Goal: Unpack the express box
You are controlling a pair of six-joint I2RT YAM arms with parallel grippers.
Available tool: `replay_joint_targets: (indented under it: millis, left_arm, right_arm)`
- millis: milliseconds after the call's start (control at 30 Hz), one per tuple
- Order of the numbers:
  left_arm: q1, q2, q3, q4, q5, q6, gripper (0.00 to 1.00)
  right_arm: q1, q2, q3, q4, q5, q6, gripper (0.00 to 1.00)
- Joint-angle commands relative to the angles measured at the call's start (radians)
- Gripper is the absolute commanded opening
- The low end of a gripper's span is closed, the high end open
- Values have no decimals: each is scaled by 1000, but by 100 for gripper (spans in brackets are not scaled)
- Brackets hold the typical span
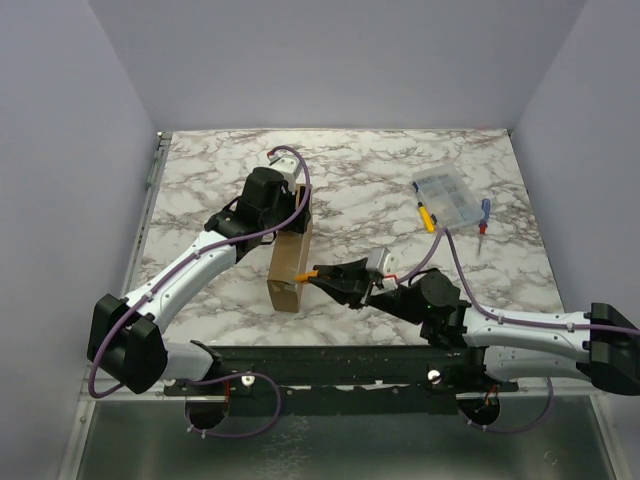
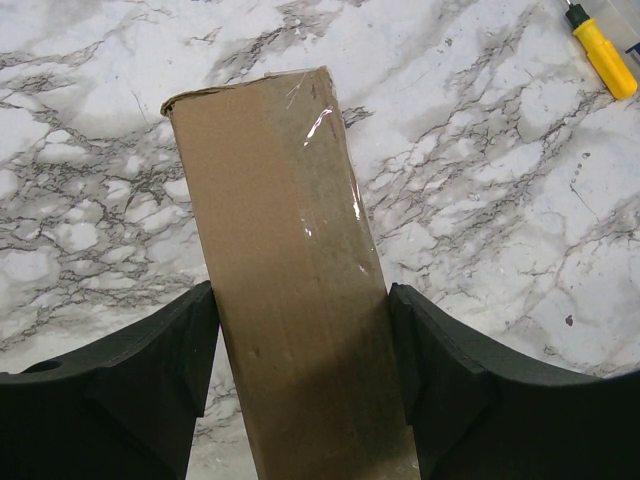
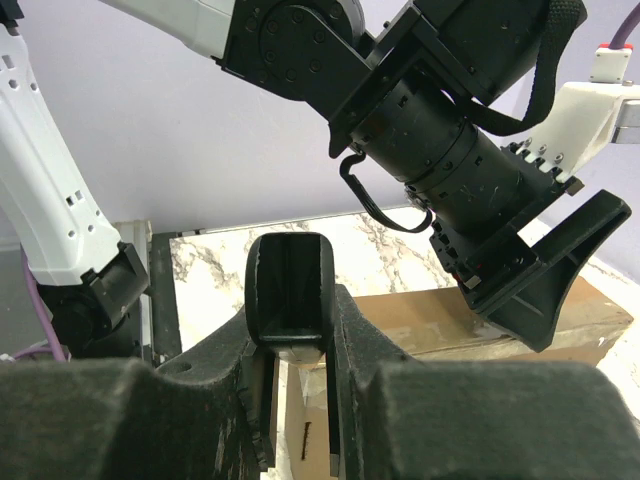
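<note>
The express box (image 1: 289, 262) is a brown cardboard mailer that stands on its long edge in the middle of the marble table. My left gripper (image 1: 295, 222) is shut on its far end from above. In the left wrist view its fingers (image 2: 165, 375) press both faces of the box (image 2: 285, 260), which has clear tape on it. My right gripper (image 1: 338, 280) is shut on a black cutter-like tool (image 3: 290, 285). The tool's orange tip (image 1: 313, 271) touches the near end of the box. The box (image 3: 470, 315) shows behind the tool in the right wrist view.
A small clear compartment case (image 1: 449, 199) lies at the back right, with a yellow-handled screwdriver (image 1: 426, 216) and a small blue and red item (image 1: 484, 216) beside it. The screwdriver (image 2: 602, 55) also shows in the left wrist view. The left arm (image 3: 430, 130) is close in front of my right gripper.
</note>
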Motion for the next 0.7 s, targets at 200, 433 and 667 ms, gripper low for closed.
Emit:
replay_joint_targets:
  millis: [200, 433, 667]
  left_arm:
    - [1, 3, -13, -41, 0, 36, 61]
    - [2, 1, -13, -41, 6, 35, 61]
    - [2, 0, -14, -39, 5, 35, 60]
  right_arm:
    - [-55, 26, -85, 51, -82, 38, 1]
    - [-61, 83, -28, 0, -102, 20, 1]
    - [-60, 138, 29, -43, -134, -2, 1]
